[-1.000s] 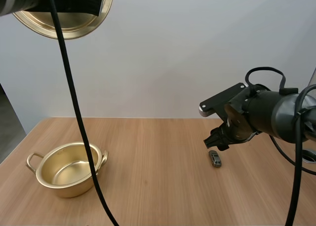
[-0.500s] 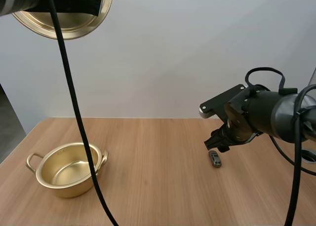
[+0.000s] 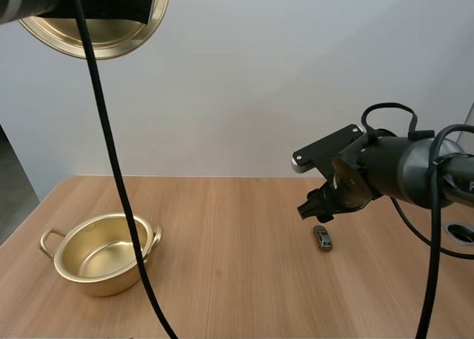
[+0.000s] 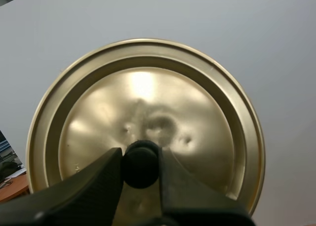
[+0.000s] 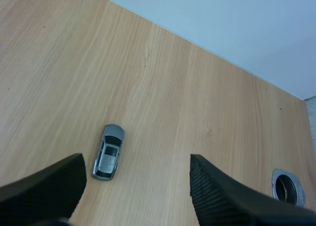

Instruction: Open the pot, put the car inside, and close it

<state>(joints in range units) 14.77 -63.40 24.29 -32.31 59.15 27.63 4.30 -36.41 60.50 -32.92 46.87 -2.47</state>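
A gold pot (image 3: pixel 101 252) stands open on the table at the left. Its gold lid (image 3: pixel 111 28) is held high above it, and my left gripper (image 4: pixel 140 168) is shut on the lid's black knob (image 4: pixel 140 164). A small grey toy car (image 3: pixel 322 237) lies on the table at the right. My right gripper (image 3: pixel 315 210) hovers just above and slightly left of the car. In the right wrist view the gripper (image 5: pixel 136 179) is open, and the car (image 5: pixel 109 152) lies on the wood near one finger (image 5: pixel 49 184).
A round metal-rimmed hole (image 5: pixel 288 185) is set in the table beyond the car, near the right edge (image 3: pixel 462 234). Bare wood lies between the pot and the car.
My right gripper has shifted a little to the left and slightly up over the car. The lid, pot and car have not moved.
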